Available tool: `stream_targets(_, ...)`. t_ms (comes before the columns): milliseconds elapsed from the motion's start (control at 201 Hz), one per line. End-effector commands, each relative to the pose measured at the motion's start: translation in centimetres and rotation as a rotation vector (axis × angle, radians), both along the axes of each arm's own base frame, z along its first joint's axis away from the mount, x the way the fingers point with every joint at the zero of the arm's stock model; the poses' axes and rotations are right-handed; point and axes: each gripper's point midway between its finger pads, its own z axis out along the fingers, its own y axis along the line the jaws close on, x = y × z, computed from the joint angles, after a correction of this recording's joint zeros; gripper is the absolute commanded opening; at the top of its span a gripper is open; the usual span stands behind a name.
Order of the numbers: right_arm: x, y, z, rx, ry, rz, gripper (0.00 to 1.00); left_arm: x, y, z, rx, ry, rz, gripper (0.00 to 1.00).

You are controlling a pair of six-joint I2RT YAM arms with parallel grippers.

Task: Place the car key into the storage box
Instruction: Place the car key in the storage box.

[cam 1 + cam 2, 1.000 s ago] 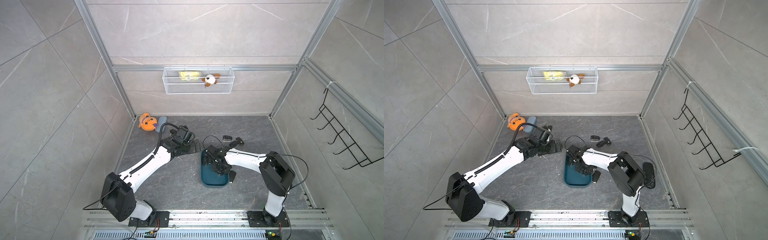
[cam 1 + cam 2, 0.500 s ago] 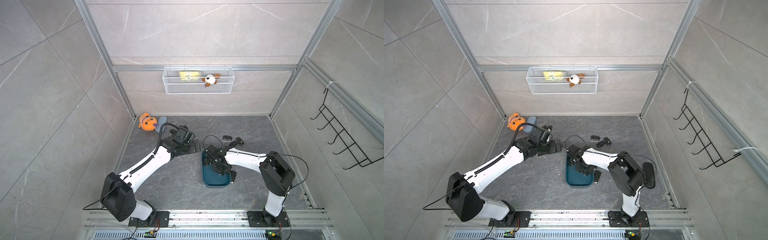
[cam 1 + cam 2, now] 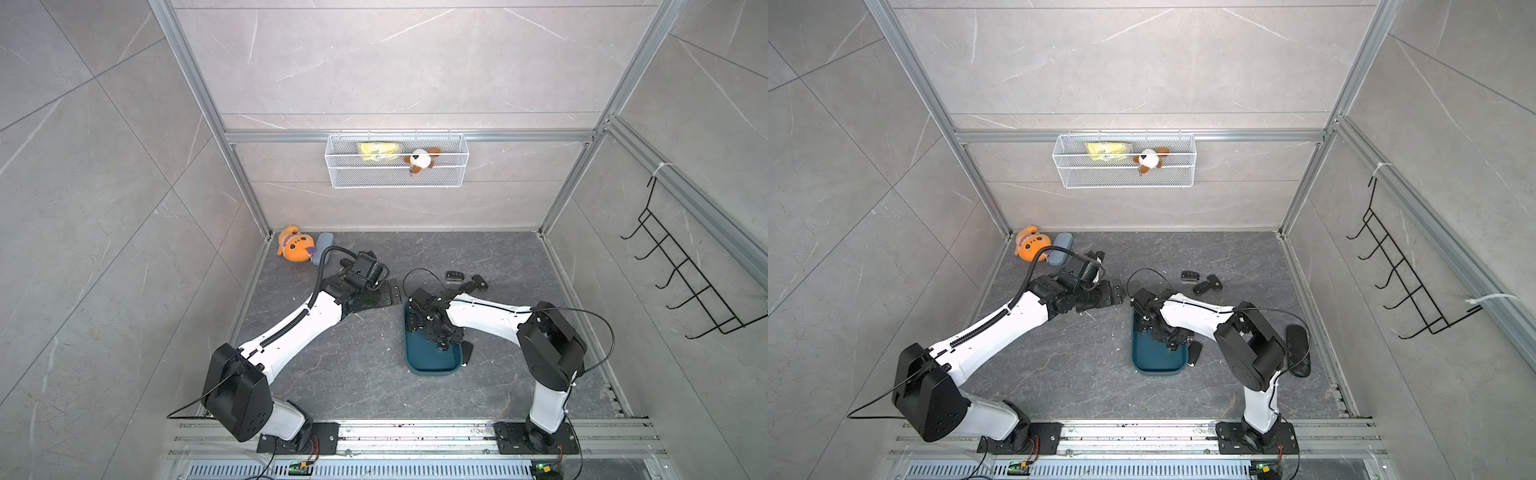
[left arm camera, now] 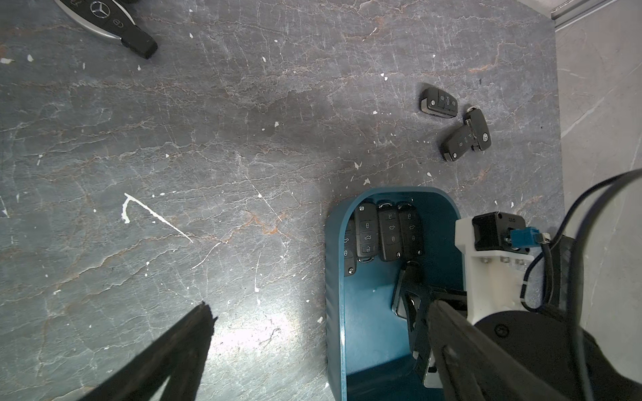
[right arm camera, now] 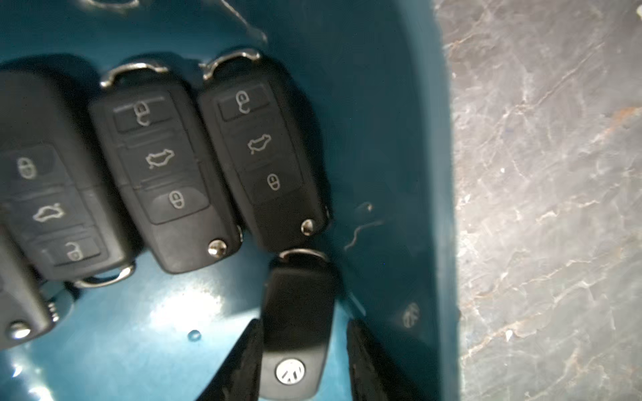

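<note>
Around the right gripper (image 5: 304, 323) sits the storage box (image 5: 430, 173): glossy dark teal plastic, rounded corner, shallow wall. Jaws are barely parted and straddle the car key (image 5: 298, 305), with a sliver of gap on one side, so it looks unpinched, lying on the box floor. Best move, I'd judge: open wider, lift straight up, no dragging. Key is smooth black, silver badge up, metal loop about touching the row of fobs (image 5: 163, 173) just past the fingertips. Left gripper (image 3: 392, 293) is wide open, empty.

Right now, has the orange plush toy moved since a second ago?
No. The orange plush toy still lies in the back corner beside the pale blue oblong case.
</note>
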Motion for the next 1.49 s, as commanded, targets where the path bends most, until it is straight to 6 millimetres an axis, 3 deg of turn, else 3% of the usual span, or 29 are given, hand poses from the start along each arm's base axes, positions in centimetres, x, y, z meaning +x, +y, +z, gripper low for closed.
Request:
stream_targets(0,-0.3,-0.6,0.2,-0.050,0.013,0.017,0.43,0.7,-0.5,1.2,-0.030,-0.026,-0.008,1.00)
stream_targets(289,-0.5,1.2,2.4,-0.024,-0.037,0.073,0.46,0.6,-0.4,1.2,-0.032,-0.027,-0.005,1.00)
stream_targets(398,-1.3,1.4,2.3,-0.020,-0.031,0.079,0.46,0.6,-0.4,1.2,-0.032,-0.026,-0.005,1.00)
stream_targets(737,-2.7,4.4,0.9,0.114,-0.003,0.155,0.31,0.5,0.2,1.1,-0.019,-0.029,0.013,1.00)
stream_targets(896,-3.0,4.1,-0.3,0.096,0.025,0.148,0.27,0.5,1.3,1.2,0.005,-0.030,0.047,1.00)
stream_targets(1179,-2.8,1.3,-1.1,0.032,0.033,0.066,0.28,0.9,4.6,1.7,0.051,-0.044,0.141,1.00)
stream_targets(1488,-1.9,2.1,-0.3,0.075,0.001,0.092,0.29,1.3,6.1,1.7,0.063,-0.046,0.178,1.00)
